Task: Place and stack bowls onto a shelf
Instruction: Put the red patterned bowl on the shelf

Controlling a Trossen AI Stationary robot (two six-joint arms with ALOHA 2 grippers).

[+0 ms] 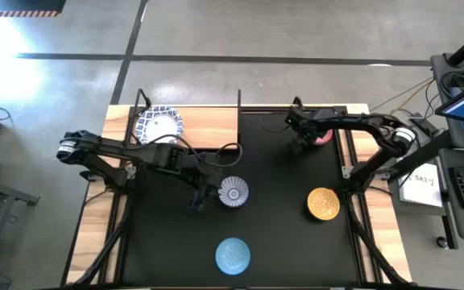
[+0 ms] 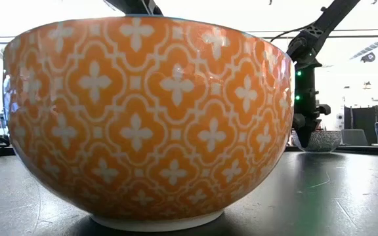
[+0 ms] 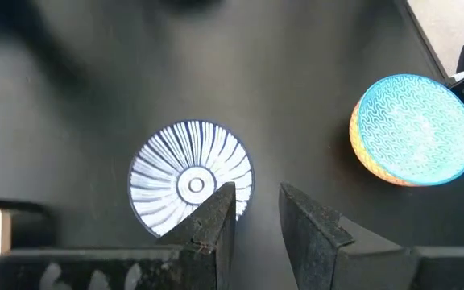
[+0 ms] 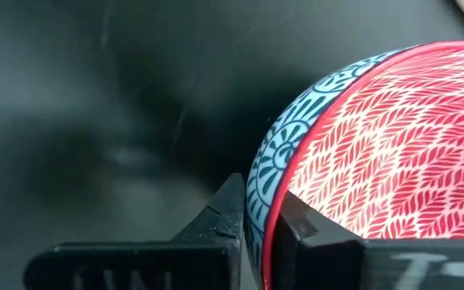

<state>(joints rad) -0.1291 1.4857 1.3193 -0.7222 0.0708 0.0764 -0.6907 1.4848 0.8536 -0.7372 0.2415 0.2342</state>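
Observation:
My left gripper (image 1: 202, 197) is open beside the blue-grey radial bowl (image 1: 234, 192) at the mat's middle. In the left wrist view one finger (image 3: 216, 213) stands over the bowl's rim (image 3: 236, 193) and the other is outside it. My right gripper (image 1: 303, 143) is shut on the red bowl (image 1: 322, 135) at the far right of the mat. A white bowl with a blue rim (image 1: 159, 125) sits on the wooden shelf (image 1: 212, 129) at the far left. The yellow bowl (image 1: 323, 203) and the light-blue bowl (image 1: 233, 254) rest on the mat. My right gripper holds the red bowl by its rim (image 4: 276, 173), one finger inside on the red face (image 4: 308, 229) and one outside on the teal patterned wall (image 4: 224, 213). It comes from above. In the low view the bowl (image 2: 317, 139) stays about at table level.
The light-blue bowl, orange outside, fills the low view (image 2: 149, 118) at the near edge. The shelf has thin black posts (image 1: 239, 101). Cables run over the mat by the left arm (image 1: 216, 153). The black mat (image 1: 280, 242) lies bare between the bowls.

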